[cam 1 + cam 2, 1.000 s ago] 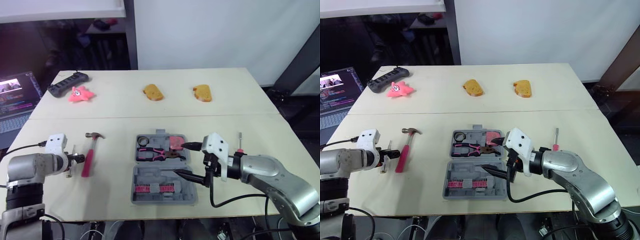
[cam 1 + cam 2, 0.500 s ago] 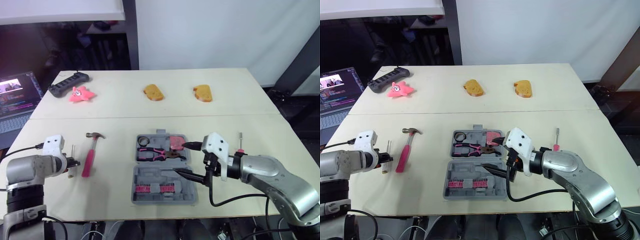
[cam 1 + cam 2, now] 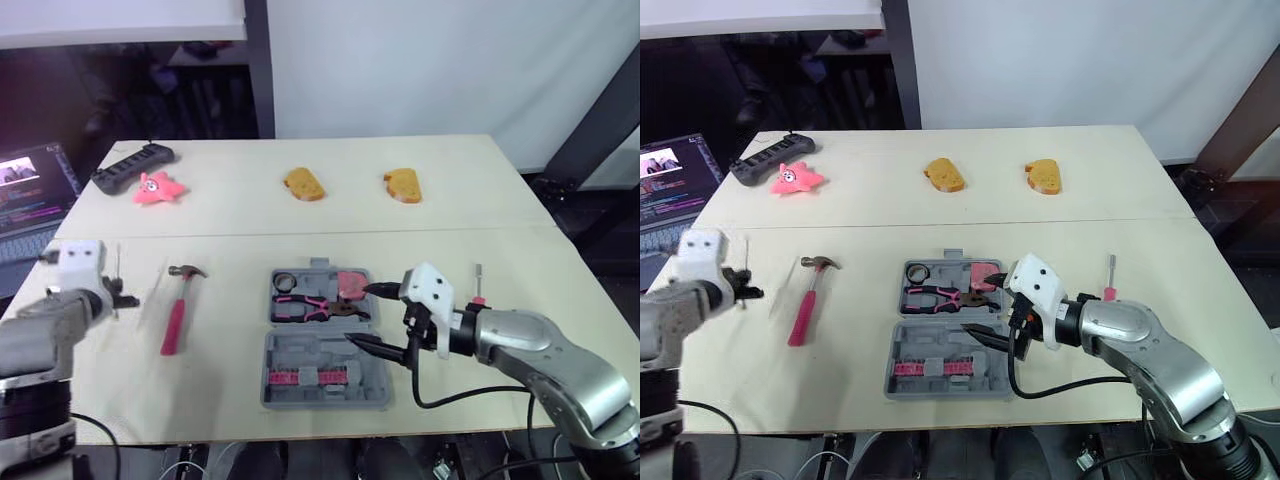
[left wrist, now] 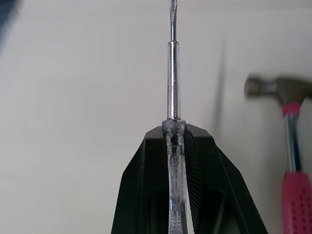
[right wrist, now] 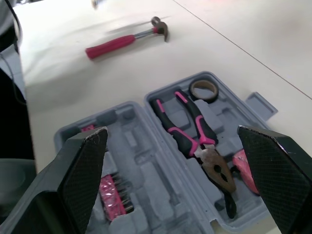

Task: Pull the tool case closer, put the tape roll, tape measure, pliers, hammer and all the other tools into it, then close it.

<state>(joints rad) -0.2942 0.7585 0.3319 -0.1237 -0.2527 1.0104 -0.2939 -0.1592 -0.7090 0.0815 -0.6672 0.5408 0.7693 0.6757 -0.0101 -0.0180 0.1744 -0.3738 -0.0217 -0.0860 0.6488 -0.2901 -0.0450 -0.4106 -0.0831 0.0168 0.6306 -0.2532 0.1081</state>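
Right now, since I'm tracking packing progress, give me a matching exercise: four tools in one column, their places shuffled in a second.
1. hammer
2. pliers
3. tape roll
4. clear-handled screwdriver

A. clamped in the left pincer
B. lying on the table, to the left of the tool case
C. far-left corner pocket of the case
D. in the case, just nearer than the roll

Pairs: 1-B, 2-D, 3-C, 4-A

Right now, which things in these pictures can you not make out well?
Left wrist view: the screwdriver tip is cut off by the edge; its handle is mostly hidden inside the left gripper.
Same view: the hammer is blurred and cut off.
Right wrist view: a finger covers part of the pink item in the case.
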